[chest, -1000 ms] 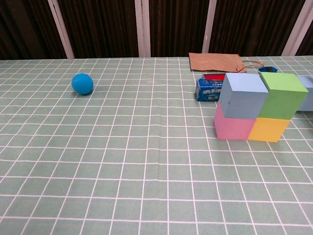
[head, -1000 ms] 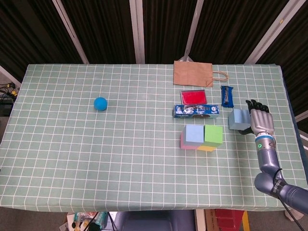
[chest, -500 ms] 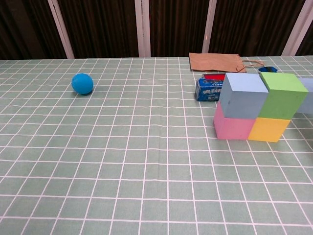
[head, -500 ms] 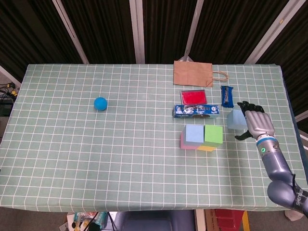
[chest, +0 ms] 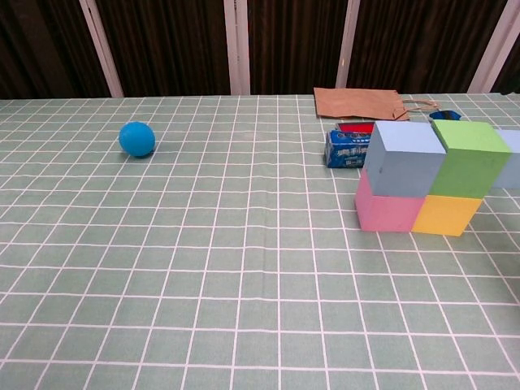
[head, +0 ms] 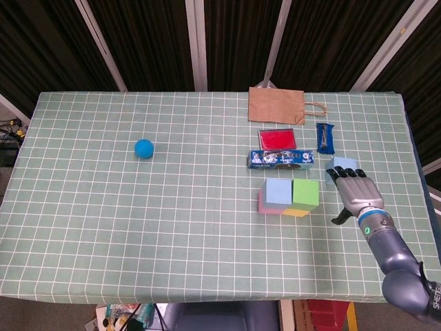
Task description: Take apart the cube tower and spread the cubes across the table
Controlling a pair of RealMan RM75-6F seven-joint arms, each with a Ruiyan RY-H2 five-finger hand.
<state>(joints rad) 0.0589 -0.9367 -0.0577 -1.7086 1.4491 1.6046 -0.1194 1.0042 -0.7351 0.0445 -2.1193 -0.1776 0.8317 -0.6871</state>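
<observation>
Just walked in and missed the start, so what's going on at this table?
A robot is taking apart a cube tower. One light blue cube already sits apart on the table's right side, and the right robot hand hangs open beside it, holding nothing. Four cubes remain stacked: a blue cube on a pink cube, and a green cube on a yellow cube. The left robot hand is out of view.
</observation>
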